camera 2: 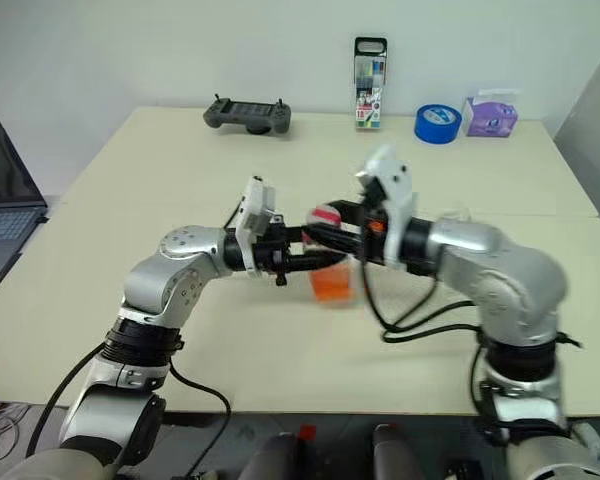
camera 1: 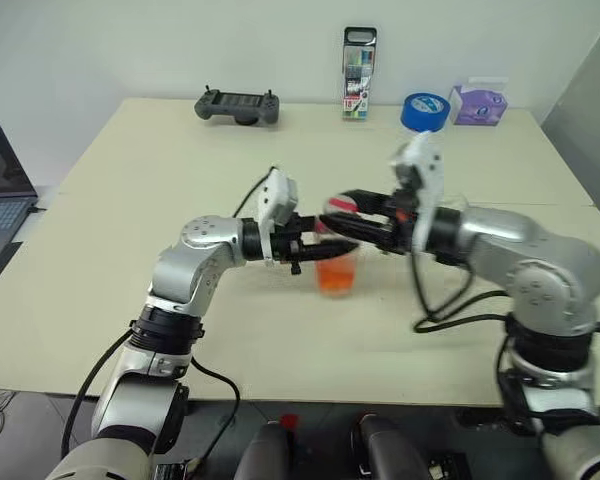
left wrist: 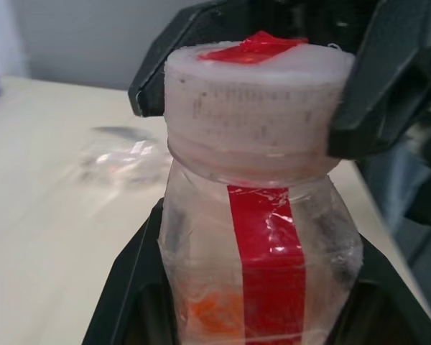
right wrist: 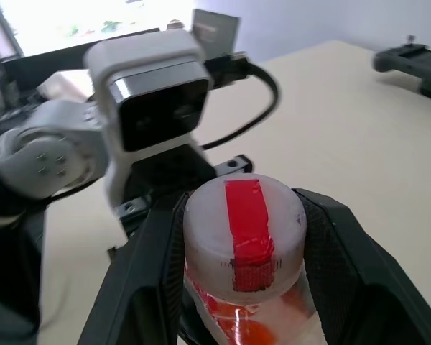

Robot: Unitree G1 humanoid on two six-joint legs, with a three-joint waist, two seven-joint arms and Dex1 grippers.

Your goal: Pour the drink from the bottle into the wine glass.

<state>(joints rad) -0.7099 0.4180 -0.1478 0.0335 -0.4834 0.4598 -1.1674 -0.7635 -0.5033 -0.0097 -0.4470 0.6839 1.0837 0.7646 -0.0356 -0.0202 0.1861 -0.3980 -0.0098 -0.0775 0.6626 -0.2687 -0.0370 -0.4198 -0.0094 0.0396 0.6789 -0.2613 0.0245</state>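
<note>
Controller (camera 1: 239, 105), pens (camera 1: 358, 73), tape (camera 1: 424, 111), laptop (camera 1: 2, 185)

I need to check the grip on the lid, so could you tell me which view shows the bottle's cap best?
The right wrist view: the cap sits close up between the right gripper fingers, its top and red strip plain. The left wrist view shows its side wall, with the left gripper around the bottle. The eye views show it small among the fingers.

Small clear plastic bottle (left wrist: 258, 244), red label strip, white cap (right wrist: 246, 233) with red tape, still capped, upright at frame centre. Bright orange translucent drink (camera 1: 337, 274) fills lower part. Clear stemmed wine glass (left wrist: 122, 154) blurred, lying on table behind.
</note>
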